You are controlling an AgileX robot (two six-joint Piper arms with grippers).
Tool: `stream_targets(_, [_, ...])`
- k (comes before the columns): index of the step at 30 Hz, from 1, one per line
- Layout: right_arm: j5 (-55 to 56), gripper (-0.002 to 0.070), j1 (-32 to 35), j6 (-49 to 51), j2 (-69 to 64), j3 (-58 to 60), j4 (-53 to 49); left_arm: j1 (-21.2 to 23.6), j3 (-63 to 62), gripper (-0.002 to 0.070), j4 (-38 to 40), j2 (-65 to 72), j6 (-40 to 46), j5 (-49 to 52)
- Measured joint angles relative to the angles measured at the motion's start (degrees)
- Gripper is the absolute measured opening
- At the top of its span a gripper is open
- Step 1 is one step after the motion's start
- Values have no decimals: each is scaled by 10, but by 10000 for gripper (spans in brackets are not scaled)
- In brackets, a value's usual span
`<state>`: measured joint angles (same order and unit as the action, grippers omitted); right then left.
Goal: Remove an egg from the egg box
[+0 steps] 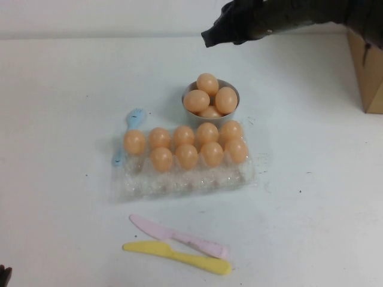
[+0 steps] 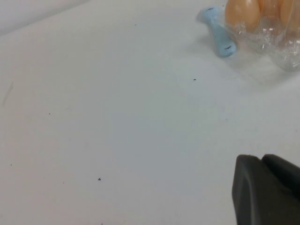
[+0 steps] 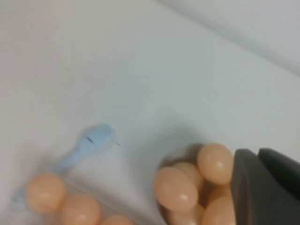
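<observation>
The clear plastic egg box [image 1: 179,182] lies mid-table with several peach-orange eggs [image 1: 187,155] in its two far rows; the near row is bare. A grey bowl [image 1: 234,91] just behind it holds more eggs [image 1: 207,84]. My right gripper [image 1: 209,37] hangs shut and empty above the table beyond the bowl; in the right wrist view [image 3: 257,152] it sits over the bowl's eggs [image 3: 215,161]. My left gripper [image 1: 3,275] is at the near left corner, shut and empty [image 2: 260,159], far from the egg box corner [image 2: 281,47].
A blue spoon [image 1: 133,119] lies at the box's far left corner. A pink knife [image 1: 179,236] and a yellow knife [image 1: 179,257] lie in front of the box. A cardboard box [image 1: 368,66] stands at the far right.
</observation>
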<state>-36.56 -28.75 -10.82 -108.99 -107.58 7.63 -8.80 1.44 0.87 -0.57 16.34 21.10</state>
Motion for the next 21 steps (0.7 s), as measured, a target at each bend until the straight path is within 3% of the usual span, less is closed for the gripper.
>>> stream_targets(6, [161, -15, -28, 14, 196, 252, 4, 0, 0, -4, 0, 0, 0, 0])
stream_targets(12, [211, -15, -29, 11, 403, 445, 4, 0, 0, -4, 0, 0, 0, 0])
stream_targets(21, [227, -16, -17, 4, 673, 641, -34, 0, 0, -4, 0, 0, 0, 0])
